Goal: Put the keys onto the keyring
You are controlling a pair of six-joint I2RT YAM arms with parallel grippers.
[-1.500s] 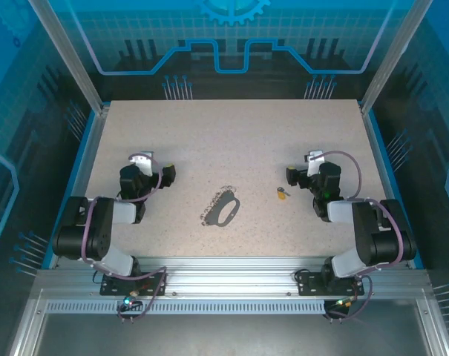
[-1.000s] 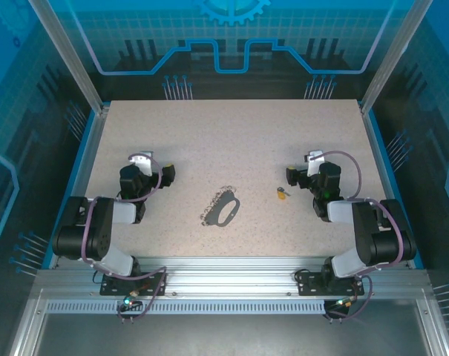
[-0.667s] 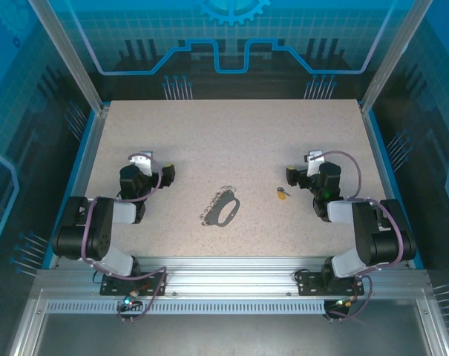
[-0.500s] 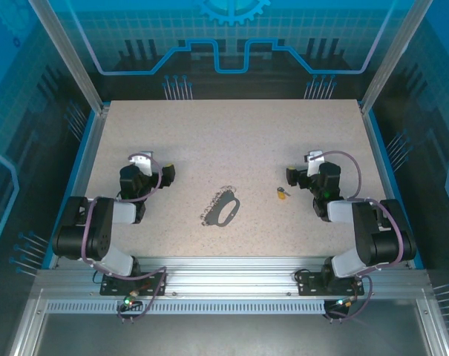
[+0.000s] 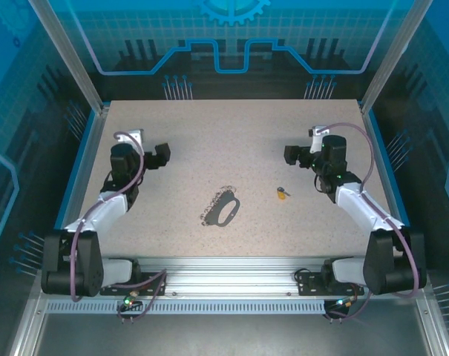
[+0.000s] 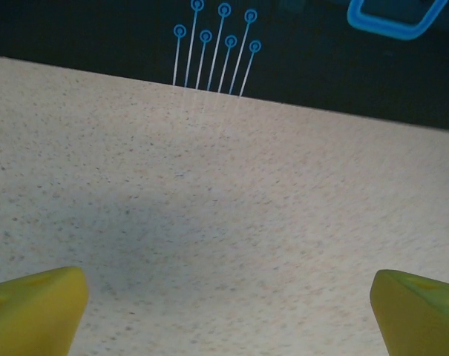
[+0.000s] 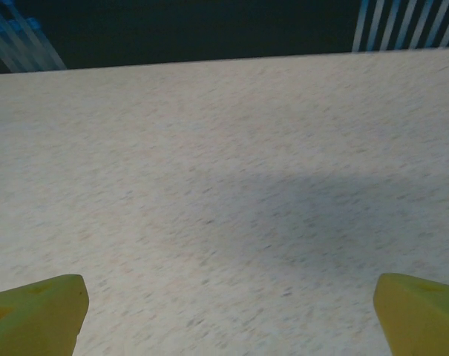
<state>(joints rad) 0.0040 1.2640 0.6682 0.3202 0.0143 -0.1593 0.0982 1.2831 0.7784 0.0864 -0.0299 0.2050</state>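
Approach step, nothing grasped yet. The key (image 5: 283, 193) lies flat on the table (image 5: 231, 133), right of the keyring (image 5: 222, 209) and apart from it. Best bet: the right gripper (image 5: 292, 155), back-right of the keyring, drops onto the key's gold head and leaves the shaft free. The left gripper (image 5: 159, 156), well back-left of the keyring, steadies the strap. Both jaws are spread wide over bare table, holding nothing.

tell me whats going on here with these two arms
Nothing is being handled yet. The keyring lies on the table about midway between the two sides, and the small yellow-headed key lies apart from it, to its right. The left gripper and right gripper are both open and empty, each farther back on the table than either item.
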